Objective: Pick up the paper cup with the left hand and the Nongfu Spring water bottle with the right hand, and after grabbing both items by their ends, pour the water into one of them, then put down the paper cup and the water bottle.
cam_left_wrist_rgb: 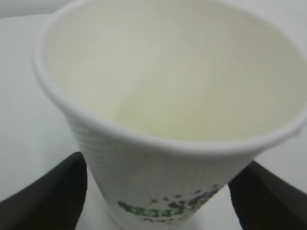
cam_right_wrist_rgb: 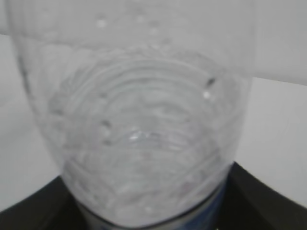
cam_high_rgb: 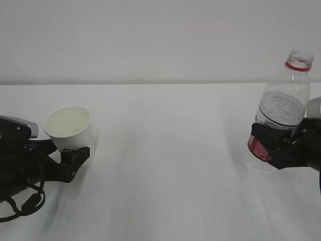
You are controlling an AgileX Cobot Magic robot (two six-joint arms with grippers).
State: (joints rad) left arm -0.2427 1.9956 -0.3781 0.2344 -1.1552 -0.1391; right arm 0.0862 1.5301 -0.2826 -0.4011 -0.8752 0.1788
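Exterior view: paper cup (cam_high_rgb: 68,128) at far left, tilted, mouth toward the camera, between the open fingers of the left gripper (cam_high_rgb: 70,153), not yet clasped. Resting on the white worktop (cam_high_rgb: 165,165). Nongfu Spring water bottle (cam_high_rgb: 283,108) at far right, uncapped, leaning slightly, grasped around its label band by the right gripper (cam_high_rgb: 278,145). Cup and bottle well apart.

Left wrist view: cup fills the picture, cream inside apparently dry, green lettering low on its wall, one dark finger (cam_left_wrist_rgb: 45,194) on each side; contact itself too blurred to confirm.

Right wrist view: ribbed clear bottle wall close up, droplets inside, black fingers (cam_right_wrist_rgb: 261,199) hugging the base of the picture. Level of any water not readable.

Judged progress: only the bottle grasp apparently made; grasping the cup, bringing together, pouring and setting down remain.
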